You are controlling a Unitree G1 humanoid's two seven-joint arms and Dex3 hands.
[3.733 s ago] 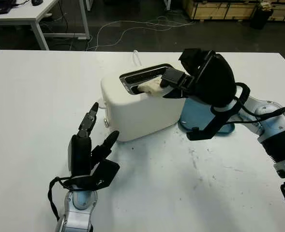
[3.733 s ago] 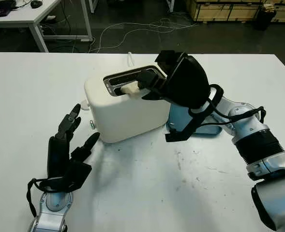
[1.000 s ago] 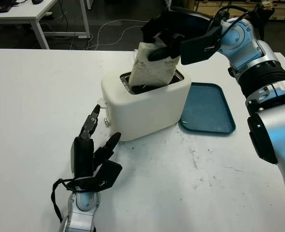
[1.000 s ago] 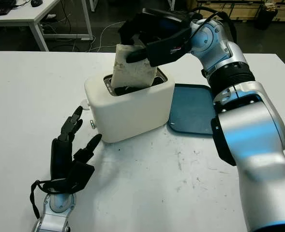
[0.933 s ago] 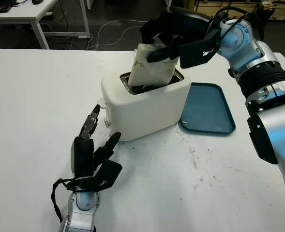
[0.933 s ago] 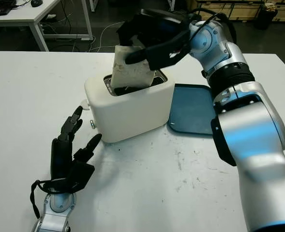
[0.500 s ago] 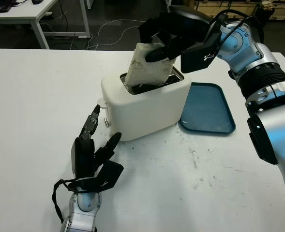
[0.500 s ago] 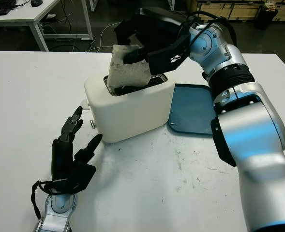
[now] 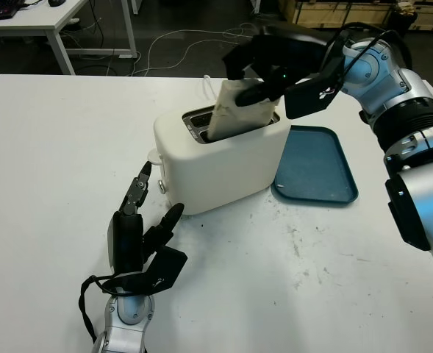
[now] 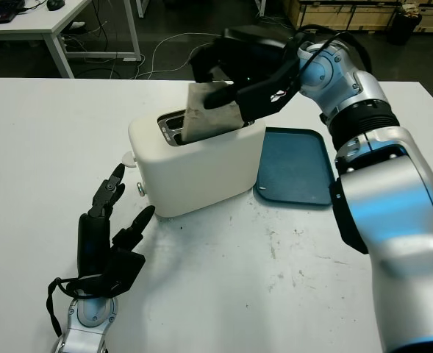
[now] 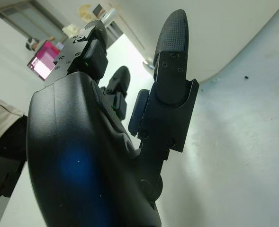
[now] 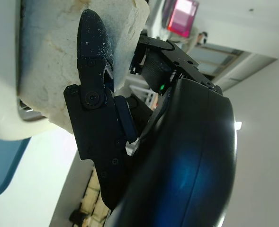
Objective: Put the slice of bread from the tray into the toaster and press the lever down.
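Note:
The white toaster (image 9: pixel 216 165) stands mid-table. A pale slice of bread (image 9: pixel 234 110) leans tilted in the toaster's slot, its lower edge inside and most of it above the rim. My right hand (image 9: pixel 271 66) is over the toaster, shut on the slice's upper part; in the right wrist view a finger (image 12: pixel 94 61) presses on the bread (image 12: pixel 49 71). The blue tray (image 9: pixel 315 165) lies bare to the right of the toaster. My left hand (image 9: pixel 139 243) is open above the table, in front of the toaster's left end.
The white table (image 9: pixel 312 279) has open surface in front and to the left. Behind it the floor shows cables, another white table (image 9: pixel 47 22) at the back left and wooden crates at the back right.
My right hand has carried the slice rightward along the slot and lower. The bread now stands steeper and deeper in the toaster. The left hand has not moved.

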